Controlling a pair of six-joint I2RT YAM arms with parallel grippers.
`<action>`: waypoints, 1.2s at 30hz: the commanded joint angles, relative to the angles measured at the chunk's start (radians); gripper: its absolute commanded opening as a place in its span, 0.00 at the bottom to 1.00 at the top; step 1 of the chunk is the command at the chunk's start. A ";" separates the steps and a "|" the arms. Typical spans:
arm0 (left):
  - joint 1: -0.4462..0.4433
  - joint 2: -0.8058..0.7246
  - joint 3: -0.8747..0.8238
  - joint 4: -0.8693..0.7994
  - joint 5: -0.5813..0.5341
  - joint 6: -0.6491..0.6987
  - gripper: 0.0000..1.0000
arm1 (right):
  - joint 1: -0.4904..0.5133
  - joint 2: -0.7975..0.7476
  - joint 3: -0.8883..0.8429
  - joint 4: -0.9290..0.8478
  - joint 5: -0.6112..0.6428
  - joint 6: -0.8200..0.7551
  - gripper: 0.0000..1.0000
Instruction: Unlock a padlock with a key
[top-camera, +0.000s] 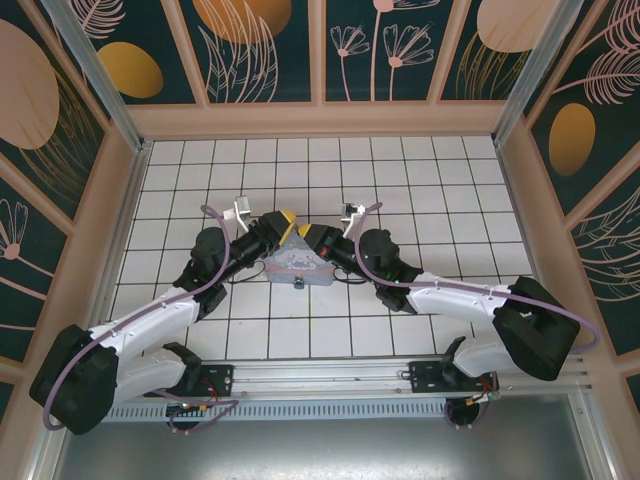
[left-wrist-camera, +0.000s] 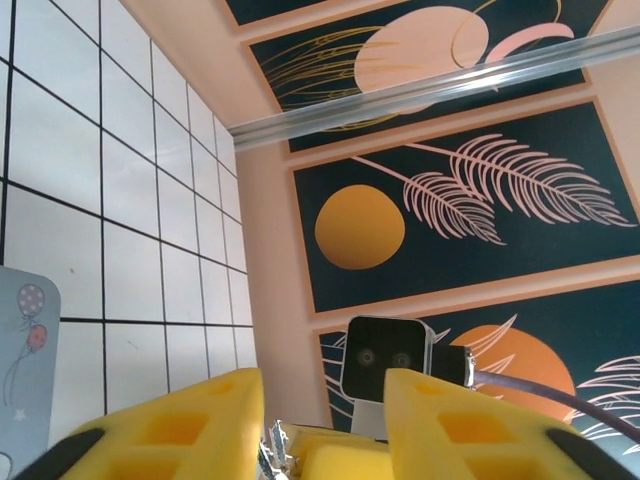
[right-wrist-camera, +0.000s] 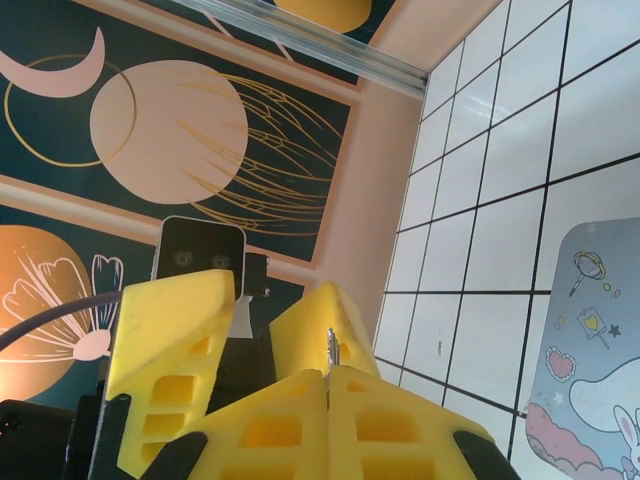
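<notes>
My right gripper (right-wrist-camera: 328, 378) is shut on the key (right-wrist-camera: 330, 348), a thin pale metal blade that sticks up from between its yellow tips. The left gripper (left-wrist-camera: 322, 400) stands open, one finger on each side of the right gripper's tips, and the key's jagged edge (left-wrist-camera: 268, 445) shows close to its left finger. From above, both grippers meet nose to nose, left (top-camera: 283, 222) and right (top-camera: 308, 235), over the far edge of the pastel tin box (top-camera: 297, 265). The padlock (top-camera: 298, 283) is a tiny dark piece at the tin's near edge, apart from both grippers.
The tin box (left-wrist-camera: 25, 370) (right-wrist-camera: 590, 380) lies on the white tiled floor (top-camera: 400, 180). Patterned walls with wooden frames close in the floor on three sides. A metal rail (top-camera: 320, 378) with both arm bases runs along the near edge.
</notes>
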 joint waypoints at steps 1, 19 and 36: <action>-0.004 0.009 -0.006 0.069 0.014 -0.003 0.34 | 0.001 0.010 0.023 0.040 -0.006 -0.014 0.00; -0.004 0.007 -0.034 0.007 -0.030 -0.005 0.76 | 0.001 -0.029 -0.002 0.051 0.025 -0.002 0.00; -0.004 0.024 -0.032 0.095 -0.005 -0.039 0.24 | 0.004 0.050 0.061 0.076 -0.017 0.005 0.00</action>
